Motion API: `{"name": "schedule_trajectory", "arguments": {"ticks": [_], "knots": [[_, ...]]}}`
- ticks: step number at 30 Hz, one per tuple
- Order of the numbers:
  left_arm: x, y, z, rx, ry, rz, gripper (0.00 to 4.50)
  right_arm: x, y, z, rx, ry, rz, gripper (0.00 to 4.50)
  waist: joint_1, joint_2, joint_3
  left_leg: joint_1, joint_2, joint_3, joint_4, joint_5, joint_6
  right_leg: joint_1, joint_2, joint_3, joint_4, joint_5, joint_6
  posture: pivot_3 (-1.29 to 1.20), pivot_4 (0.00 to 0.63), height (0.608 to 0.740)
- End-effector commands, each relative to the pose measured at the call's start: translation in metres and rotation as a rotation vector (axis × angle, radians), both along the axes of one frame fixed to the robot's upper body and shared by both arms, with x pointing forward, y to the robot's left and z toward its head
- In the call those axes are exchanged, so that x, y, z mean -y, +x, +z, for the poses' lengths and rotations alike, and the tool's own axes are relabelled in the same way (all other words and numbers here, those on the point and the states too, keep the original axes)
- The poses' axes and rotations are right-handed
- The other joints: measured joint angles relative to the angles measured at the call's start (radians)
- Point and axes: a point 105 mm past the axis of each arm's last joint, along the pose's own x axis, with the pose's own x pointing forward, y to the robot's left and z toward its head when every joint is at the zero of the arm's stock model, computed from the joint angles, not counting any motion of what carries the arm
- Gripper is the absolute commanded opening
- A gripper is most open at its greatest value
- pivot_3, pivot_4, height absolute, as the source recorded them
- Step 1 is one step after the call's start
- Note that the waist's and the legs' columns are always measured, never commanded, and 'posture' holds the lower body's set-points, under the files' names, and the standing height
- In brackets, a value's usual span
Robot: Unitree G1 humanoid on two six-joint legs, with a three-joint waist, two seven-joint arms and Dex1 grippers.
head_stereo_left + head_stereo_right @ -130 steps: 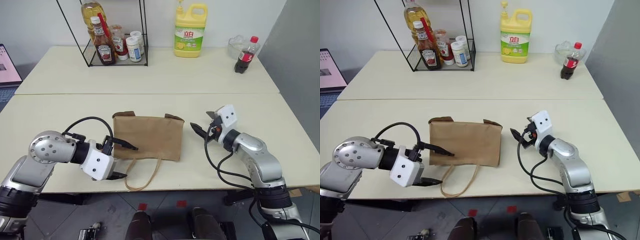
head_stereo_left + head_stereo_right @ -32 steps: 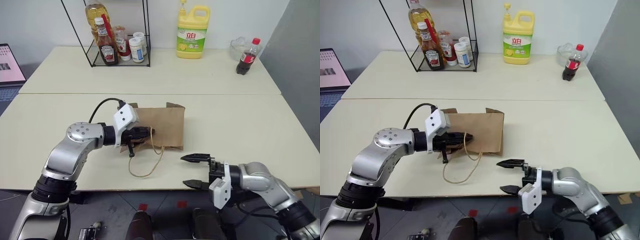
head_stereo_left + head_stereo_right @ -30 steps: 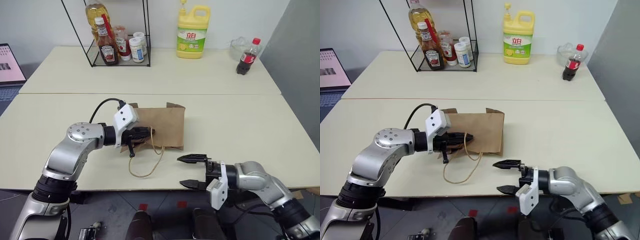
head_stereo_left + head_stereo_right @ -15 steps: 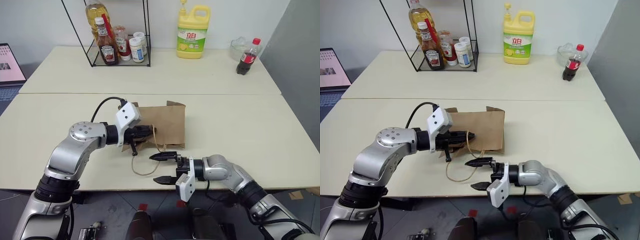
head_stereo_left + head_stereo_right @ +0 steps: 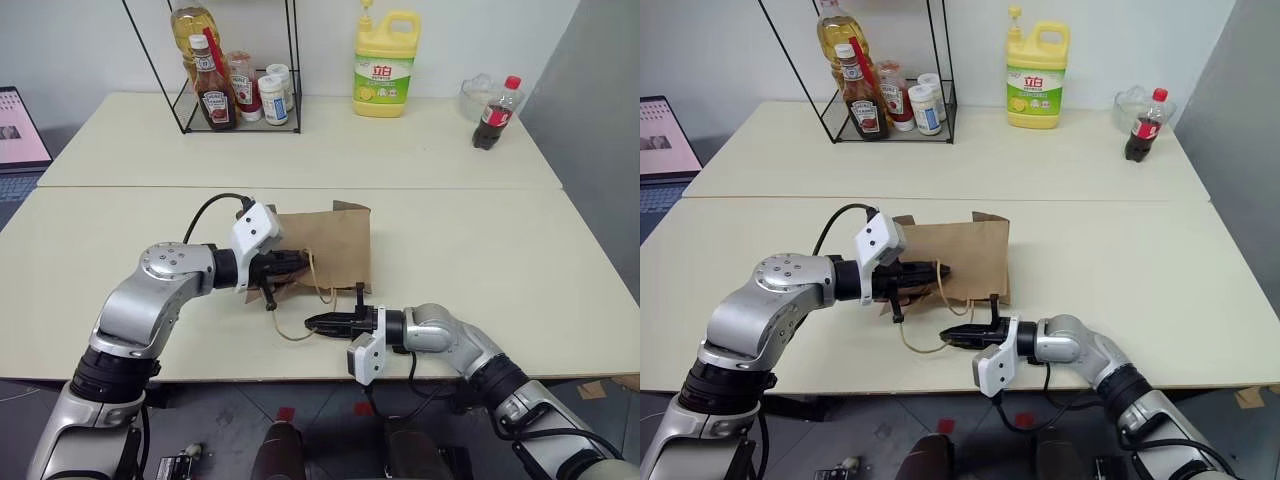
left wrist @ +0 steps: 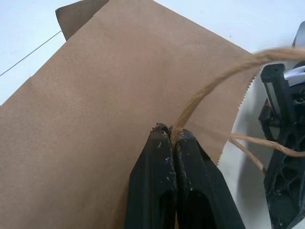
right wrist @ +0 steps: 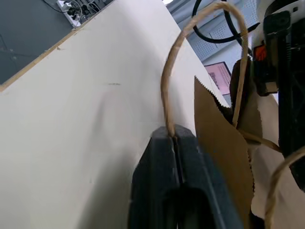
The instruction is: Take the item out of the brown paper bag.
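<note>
One bag (image 5: 330,250) handle is pinched by each shut gripper, left (image 5: 303,261) and right (image 5: 312,323). Hard opposing pulls could tear the thin handles off.

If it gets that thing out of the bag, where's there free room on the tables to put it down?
The near table is bare to the right of the brown paper bag and also on its left end. The far table has a bare middle strip between the wire rack and the yellow detergent jug. It is crowded around the bag's handles.
</note>
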Motion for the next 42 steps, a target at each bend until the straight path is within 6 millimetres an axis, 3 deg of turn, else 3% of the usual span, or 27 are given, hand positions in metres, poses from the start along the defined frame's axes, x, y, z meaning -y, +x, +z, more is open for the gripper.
{"name": "schedule_trajectory", "arguments": {"ticks": [1, 22, 30, 36, 42], "knots": [[-0.001, 0.008, 0.017, 0.034, -0.026, 0.035, 0.00, -0.003, -0.005, 0.007, 0.014, 0.035, 0.031, 0.02, 0.000, 0.000, 0.000, 0.000, 0.000, 0.000, 0.000, 0.000, 0.000, 0.000, 0.000, 0.000, 0.000, 0.000, 0.000, 0.00, 0.150, 0.740], [0.000, 0.038, 0.071, -0.137, -0.146, 0.153, 0.00, 0.012, 0.007, -0.039, -0.072, -0.246, -0.040, 0.02, -0.001, -0.001, -0.001, 0.002, 0.000, -0.001, 0.000, 0.001, -0.001, 0.002, 0.000, 0.000, 0.000, 0.000, 0.000, 0.00, 0.150, 0.740], [-0.004, 0.046, 0.076, -0.171, -0.114, 0.200, 0.00, 0.018, 0.010, -0.042, -0.077, -0.277, -0.055, 0.02, -0.001, -0.001, -0.001, 0.005, 0.000, -0.001, 0.000, 0.001, -0.001, 0.005, 0.000, 0.000, 0.000, 0.000, 0.000, 0.00, 0.150, 0.740], [-0.003, 0.040, 0.072, -0.101, -0.029, 0.131, 0.00, 0.017, 0.015, -0.038, -0.080, -0.259, -0.073, 0.02, -0.001, -0.001, -0.001, 0.005, 0.000, -0.001, 0.000, 0.001, -0.002, 0.005, 0.000, 0.000, 0.000, 0.000, 0.000, 0.00, 0.150, 0.740], [0.002, 0.009, 0.063, -0.022, 0.082, -0.097, 0.00, 0.009, 0.023, -0.019, -0.079, -0.196, -0.090, 0.02, -0.003, -0.001, -0.001, 0.005, 0.000, -0.001, 0.000, 0.001, -0.002, 0.005, 0.000, 0.000, 0.000, 0.000, 0.000, 0.00, 0.150, 0.740]]}}
